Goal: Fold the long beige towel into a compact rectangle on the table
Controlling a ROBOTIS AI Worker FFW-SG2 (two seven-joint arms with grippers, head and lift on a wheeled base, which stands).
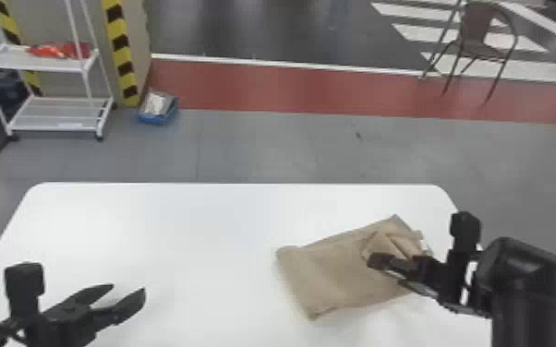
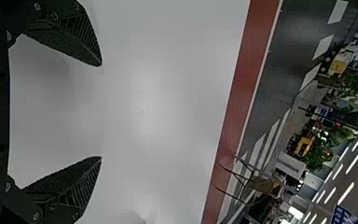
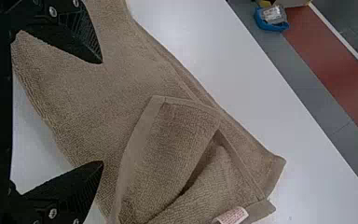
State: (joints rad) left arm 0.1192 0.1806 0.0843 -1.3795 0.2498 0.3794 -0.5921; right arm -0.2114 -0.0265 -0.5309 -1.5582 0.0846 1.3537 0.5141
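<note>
The towel (image 1: 332, 272) lies in the lower right of the head view, its long axis slanting up from lower left to upper right. At its right end 1 loose, rumpled flap (image 3: 182, 144) is turned back, beside a white label (image 3: 232, 215). The right gripper (image 1: 389, 272) is over that end, its 2 fingers spread apart, gripping nothing. The left gripper (image 1: 128, 290), lower left, also has its 2 fingers parted and empty. Under the towel is a white table (image 1: 189, 230) with rounded corners. Beyond are 1 white cart (image 1: 55, 124), upper left, and 1 brown chair (image 1: 480, 39), upper right.
</note>
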